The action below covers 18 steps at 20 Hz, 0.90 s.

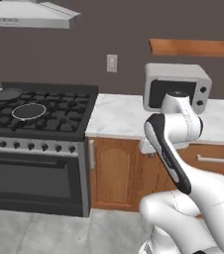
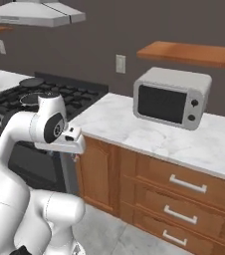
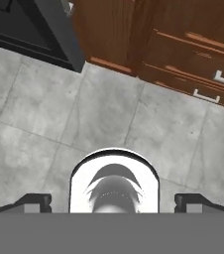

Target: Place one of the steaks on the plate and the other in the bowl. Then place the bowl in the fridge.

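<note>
Gripper (image 3: 113,202): fingers spread wide, nothing between them, pointed down at grey tiled floor (image 3: 59,124). Ahead of fingertips: wooden cabinet drawers (image 3: 193,59), black oven (image 3: 29,30).

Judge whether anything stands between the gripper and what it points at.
Nothing visible does. The open gripper points down at the grey floor tiles, in front of the oven and wooden cabinets.

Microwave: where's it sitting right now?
The microwave stands on the marble counter against the back wall, to the right of the stove and below the wooden shelf, above the drawers.
</note>
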Motion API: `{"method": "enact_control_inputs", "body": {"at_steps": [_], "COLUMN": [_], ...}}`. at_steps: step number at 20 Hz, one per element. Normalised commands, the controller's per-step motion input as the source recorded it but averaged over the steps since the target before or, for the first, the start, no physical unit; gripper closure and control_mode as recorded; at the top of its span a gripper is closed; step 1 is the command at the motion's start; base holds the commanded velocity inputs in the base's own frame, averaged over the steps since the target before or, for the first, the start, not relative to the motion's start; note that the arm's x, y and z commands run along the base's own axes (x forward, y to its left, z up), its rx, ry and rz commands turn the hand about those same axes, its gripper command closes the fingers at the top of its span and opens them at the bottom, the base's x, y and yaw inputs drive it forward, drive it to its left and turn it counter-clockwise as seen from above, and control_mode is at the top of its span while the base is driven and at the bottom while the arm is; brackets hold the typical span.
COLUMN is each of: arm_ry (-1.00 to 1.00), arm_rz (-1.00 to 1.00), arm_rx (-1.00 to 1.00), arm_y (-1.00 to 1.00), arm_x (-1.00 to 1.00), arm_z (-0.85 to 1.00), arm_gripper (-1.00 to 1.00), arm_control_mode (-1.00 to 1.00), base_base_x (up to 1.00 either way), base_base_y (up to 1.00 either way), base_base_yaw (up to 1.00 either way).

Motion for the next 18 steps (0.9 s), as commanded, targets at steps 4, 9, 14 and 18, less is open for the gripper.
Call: {"method": "enact_control_inputs", "body": {"at_steps": [4,9,14,18], "arm_ry": [0.0,0.0,0.0,0.0], "arm_rz": [0.0,0.0,0.0,0.0], "arm_rx": [0.0,0.0,0.0,0.0], "arm_y": [0.0,0.0,0.0,0.0], "arm_x": [0.0,0.0,0.0,0.0], "arm_z": [0.0,0.0,0.0,0.0], "arm_gripper": [-1.0,-1.0,-1.0,-1.0], "arm_control_mode": [1.0,1.0,1.0,1.0], "base_base_x": [0.3,0.03,0.0,0.0], "base_base_y": [1.0,1.0,1.0,1.0], "base_base_yaw": [-0.4,-0.28,-0.27,-0.29]}}
